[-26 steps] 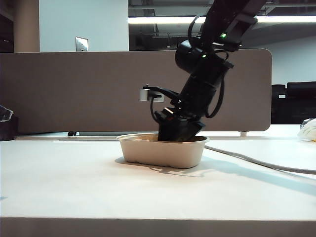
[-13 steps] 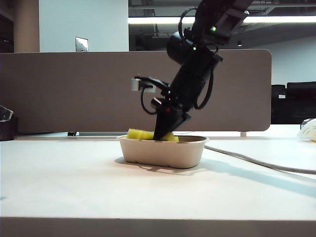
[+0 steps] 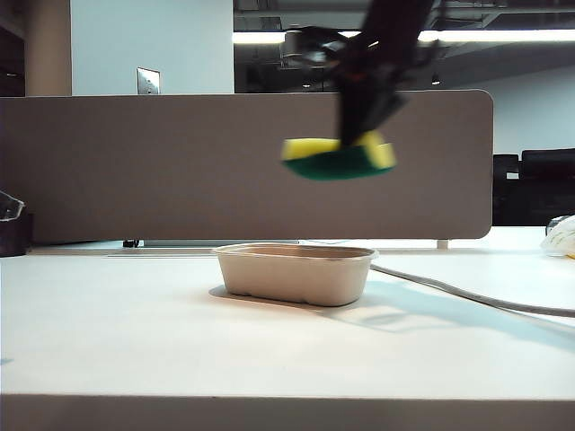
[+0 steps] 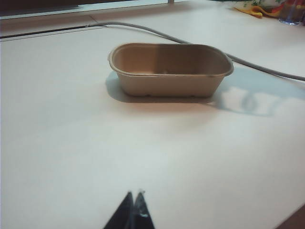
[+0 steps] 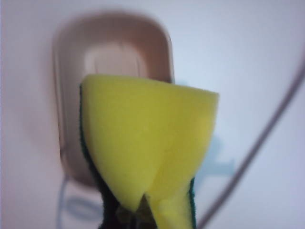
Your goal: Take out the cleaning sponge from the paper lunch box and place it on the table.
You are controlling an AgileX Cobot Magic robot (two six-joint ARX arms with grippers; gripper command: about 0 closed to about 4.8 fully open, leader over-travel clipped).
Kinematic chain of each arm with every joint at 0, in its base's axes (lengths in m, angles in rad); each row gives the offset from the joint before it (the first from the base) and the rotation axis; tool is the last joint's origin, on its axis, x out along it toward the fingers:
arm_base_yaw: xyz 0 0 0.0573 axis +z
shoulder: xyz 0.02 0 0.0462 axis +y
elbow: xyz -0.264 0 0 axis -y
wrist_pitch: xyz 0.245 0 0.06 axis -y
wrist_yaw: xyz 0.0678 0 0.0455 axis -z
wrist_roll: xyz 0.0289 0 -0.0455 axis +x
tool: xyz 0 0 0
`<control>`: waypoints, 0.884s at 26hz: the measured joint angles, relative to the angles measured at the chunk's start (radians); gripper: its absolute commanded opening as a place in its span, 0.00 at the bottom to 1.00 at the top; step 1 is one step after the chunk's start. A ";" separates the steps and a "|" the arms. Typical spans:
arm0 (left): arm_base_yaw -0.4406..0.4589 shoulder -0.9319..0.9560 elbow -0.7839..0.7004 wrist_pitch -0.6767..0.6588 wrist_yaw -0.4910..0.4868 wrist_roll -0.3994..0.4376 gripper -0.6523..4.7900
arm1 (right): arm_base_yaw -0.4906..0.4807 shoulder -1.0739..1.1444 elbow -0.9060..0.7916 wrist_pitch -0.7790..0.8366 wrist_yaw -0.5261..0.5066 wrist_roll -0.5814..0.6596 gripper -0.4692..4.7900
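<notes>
The cleaning sponge (image 3: 340, 157), yellow on top with a dark green underside, hangs high in the air above the paper lunch box (image 3: 295, 273), pinched by my right gripper (image 3: 361, 135). In the right wrist view the squeezed sponge (image 5: 147, 143) fills the middle, with the lunch box (image 5: 66, 95) lying far beneath it on the table (image 5: 248, 57). My right gripper (image 5: 143, 212) is shut on the sponge. The left wrist view shows the lunch box (image 4: 169, 83) with nothing inside, on the white table (image 4: 71, 143). My left gripper (image 4: 134, 194) is shut, hovering well short of the box.
A grey cable (image 3: 476, 294) runs across the table right of the box. A grey-brown divider panel (image 3: 162, 162) stands behind. A dark object (image 3: 11, 229) sits at the far left edge, and a pale crumpled thing (image 3: 561, 235) at the far right.
My right gripper closed on the sponge inside the box, tilted it up, then lifted it clear, well above the rim. The box and the left arm stayed put.
</notes>
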 measured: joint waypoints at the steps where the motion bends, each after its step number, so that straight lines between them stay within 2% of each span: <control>1: 0.000 0.000 0.000 0.000 0.000 0.000 0.11 | -0.006 -0.032 -0.025 -0.027 0.010 0.003 0.08; 4: 0.000 0.000 0.000 0.000 0.000 0.000 0.11 | -0.007 -0.158 -0.115 -0.071 0.016 0.033 0.08; 10: 0.000 0.000 0.000 0.000 0.000 0.000 0.11 | -0.005 -0.355 -0.373 -0.012 0.041 0.127 0.08; 13: 0.000 0.000 0.000 0.000 0.000 0.000 0.11 | -0.007 -0.378 -0.489 0.023 0.041 0.165 0.08; 19: 0.000 0.000 0.000 0.000 0.000 0.000 0.11 | -0.007 -0.370 -0.674 0.210 0.039 0.212 0.08; 20: 0.000 0.000 0.000 0.000 0.000 0.000 0.11 | -0.007 -0.367 -0.688 0.247 0.035 0.220 0.10; 21: 0.000 0.000 0.000 0.000 0.000 0.000 0.11 | -0.007 -0.360 -0.696 0.277 0.031 0.228 0.15; 23: 0.000 0.000 0.000 0.000 0.000 0.000 0.11 | -0.007 -0.325 -0.702 0.319 0.027 0.237 0.41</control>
